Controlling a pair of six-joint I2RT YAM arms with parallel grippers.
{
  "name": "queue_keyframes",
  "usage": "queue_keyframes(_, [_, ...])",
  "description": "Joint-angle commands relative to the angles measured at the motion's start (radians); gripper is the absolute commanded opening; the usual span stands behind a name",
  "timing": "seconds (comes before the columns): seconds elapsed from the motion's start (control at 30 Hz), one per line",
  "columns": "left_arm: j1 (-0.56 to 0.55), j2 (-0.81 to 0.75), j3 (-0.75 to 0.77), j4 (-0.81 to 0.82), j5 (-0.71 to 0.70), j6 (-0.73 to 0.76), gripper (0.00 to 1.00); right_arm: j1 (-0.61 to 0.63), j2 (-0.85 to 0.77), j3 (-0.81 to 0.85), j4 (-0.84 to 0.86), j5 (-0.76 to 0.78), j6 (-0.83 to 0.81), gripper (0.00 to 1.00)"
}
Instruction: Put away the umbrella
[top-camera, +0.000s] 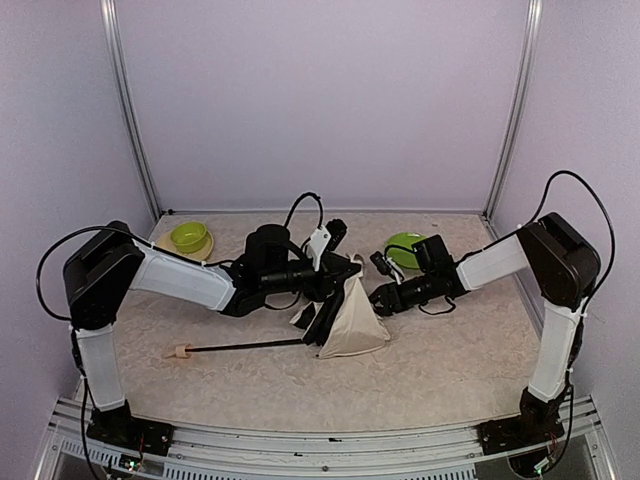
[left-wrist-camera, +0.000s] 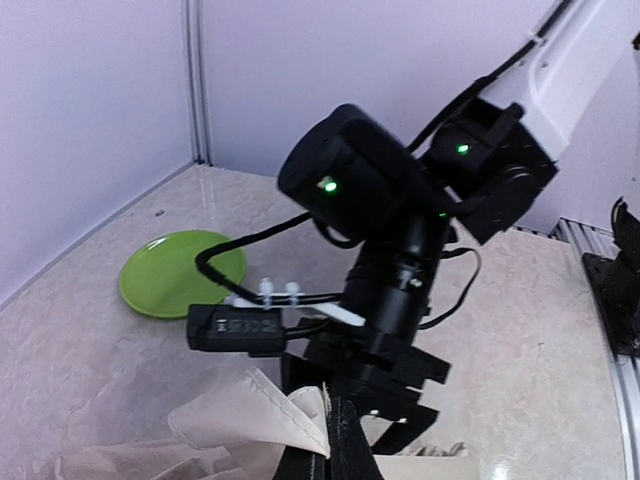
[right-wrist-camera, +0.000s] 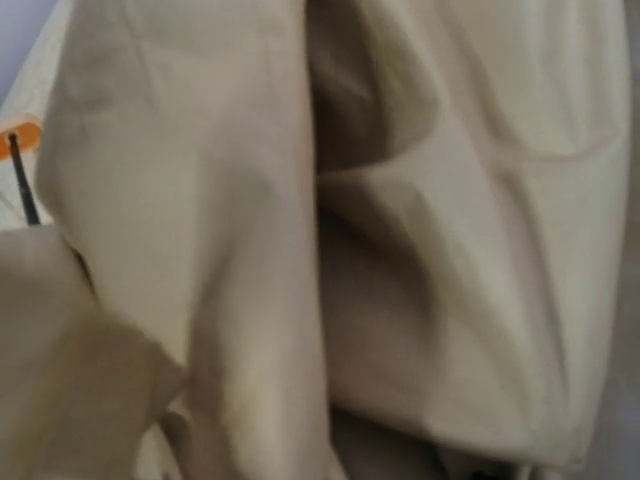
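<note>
One umbrella (top-camera: 352, 322) lies mid-table, its cream canopy bunched and its knob handle (top-camera: 180, 351) pointing left. The left gripper (left-wrist-camera: 335, 452) is clenched on its cloth. The right gripper (top-camera: 378, 299) noses the canopy's right side, and I cannot tell whether it is gripping.

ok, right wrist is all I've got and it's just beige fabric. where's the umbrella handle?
Observer: Top view: the wooden handle lies on the table, well left of the canopy.
Operator: canopy flat?
Observer: No, it rises to a peak by the left gripper, which is shut on it.
Operator: anything else on my side?
Observer: A green plate sits just behind the right gripper.
</note>
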Motion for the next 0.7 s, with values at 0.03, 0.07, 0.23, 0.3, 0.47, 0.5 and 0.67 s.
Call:
queue_keyframes(0.03, [0.068, 0.125, 0.105, -0.047, -0.059, 0.004, 0.00, 0.003, 0.013, -0.015, -0.073, 0.044, -0.057, 0.63])
queue_keyframes(0.07, [0.077, 0.142, 0.106, -0.069, -0.067, -0.001, 0.00, 0.003, 0.003, -0.025, -0.068, 0.048, -0.054, 0.63])
queue_keyframes(0.23, [0.101, 0.217, 0.105, -0.128, -0.070, 0.004, 0.00, 0.004, -0.041, -0.060, -0.075, 0.051, -0.016, 0.63])
queue_keyframes(0.3, [0.109, 0.237, 0.118, -0.151, -0.059, -0.001, 0.00, 0.003, -0.078, -0.053, -0.120, 0.086, -0.010, 0.63])
queue_keyframes(0.47, [0.134, 0.292, 0.209, -0.240, 0.023, 0.006, 0.00, 0.003, -0.204, 0.013, -0.308, 0.299, -0.030, 0.66])
queue_keyframes(0.5, [0.139, 0.304, 0.227, -0.255, 0.046, 0.007, 0.00, 0.005, -0.226, 0.030, -0.342, 0.336, -0.035, 0.67])
queue_keyframes(0.67, [0.148, 0.308, 0.236, -0.262, 0.084, 0.012, 0.00, 0.039, -0.315, 0.063, -0.437, 0.456, -0.095, 0.67])
